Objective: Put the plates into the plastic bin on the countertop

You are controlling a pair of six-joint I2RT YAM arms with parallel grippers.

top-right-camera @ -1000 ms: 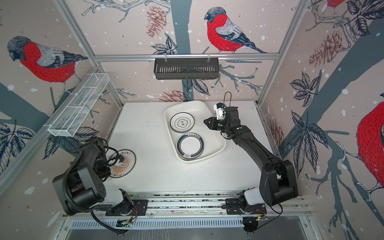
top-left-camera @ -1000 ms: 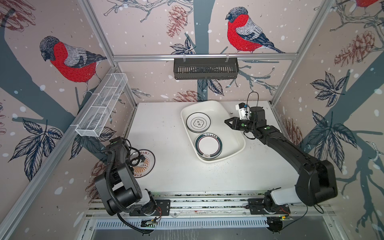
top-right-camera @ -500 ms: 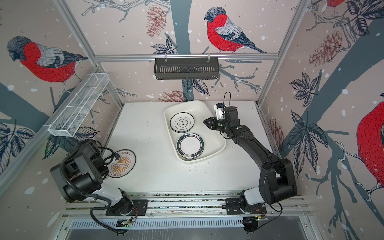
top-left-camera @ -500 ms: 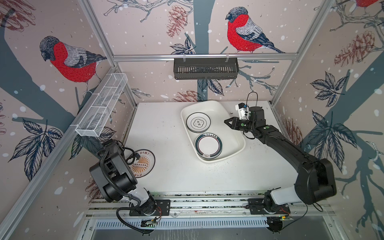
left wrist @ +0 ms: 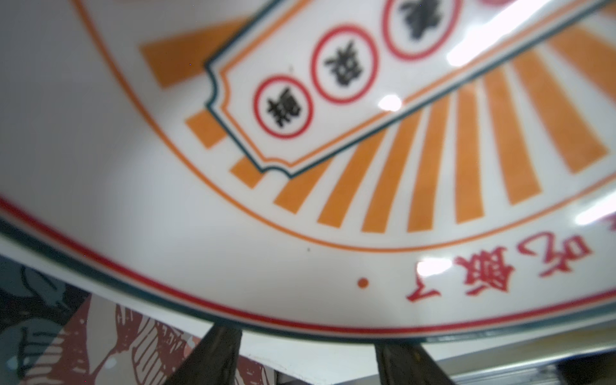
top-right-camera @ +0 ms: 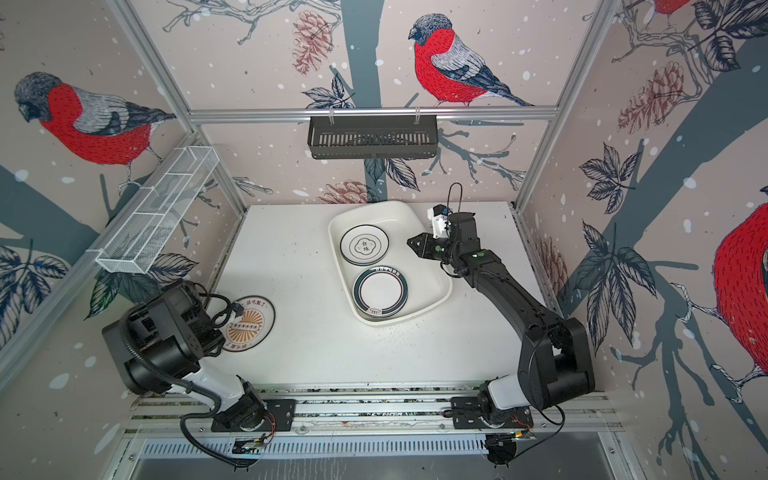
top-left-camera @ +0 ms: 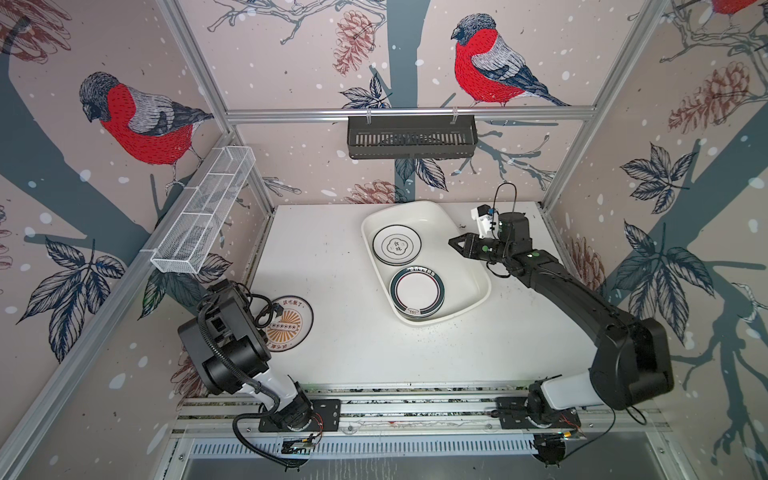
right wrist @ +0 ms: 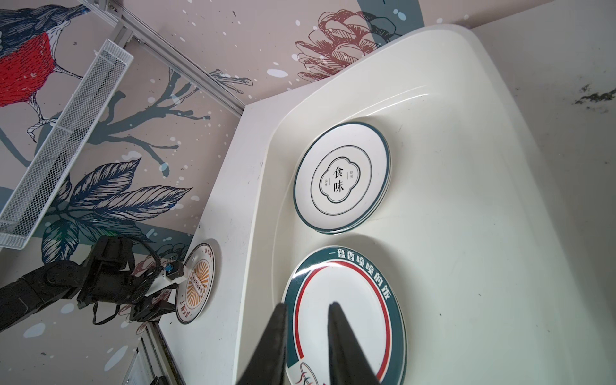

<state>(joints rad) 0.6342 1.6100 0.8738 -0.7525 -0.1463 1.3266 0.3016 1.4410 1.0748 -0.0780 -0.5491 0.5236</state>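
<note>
A sunburst plate lies on the countertop near its left edge. My left gripper is at that plate's rim, jaws wide apart, and the rim covers the fingertips; my arm hides the gripper in both top views. The plastic bin holds an emblem plate and a dark-banded plate. My right gripper hovers over the bin's right side, its jaws a little apart and empty.
A black slotted basket hangs on the back wall. A white wire-mesh basket runs along the left wall above the left arm. Aluminium posts stand at the back corners, and the arm bases sit on the front rail.
The left arm has swung outward to the left and uncovered more of the sunburst plate. The plate has shifted slightly to the right and toward the back. The right arm has not moved.
</note>
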